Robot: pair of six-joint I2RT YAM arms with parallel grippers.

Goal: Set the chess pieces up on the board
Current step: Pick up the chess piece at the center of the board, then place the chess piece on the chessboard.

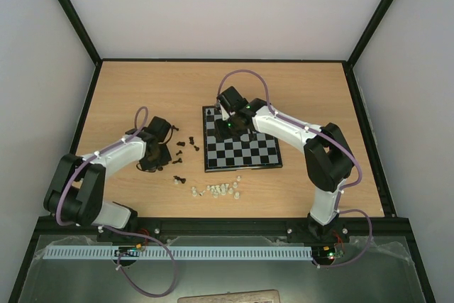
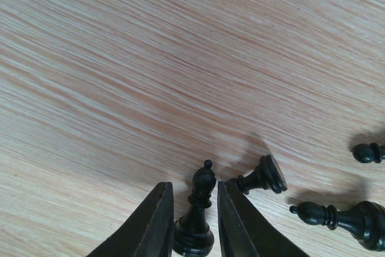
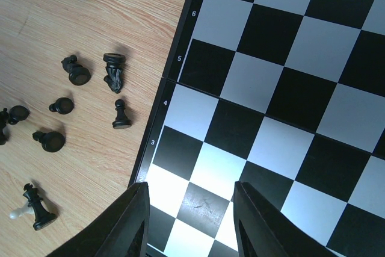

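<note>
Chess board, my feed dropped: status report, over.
Left gripper straddles fallen black bishop, grip unconfirmed. Right gripper open, empty, over board. Toppled black piece lies close by.

Bare desk (image 2: 120, 58) ahead and left of left tool (image 2: 194, 188), bishop (image 2: 201, 203) on its side between its fingers, fallen pawn (image 2: 264, 176) just right, black pieces (image 3: 78, 70) littering desk left of board (image 3: 283, 82), bare squares under right tool (image 3: 190, 188)
</note>
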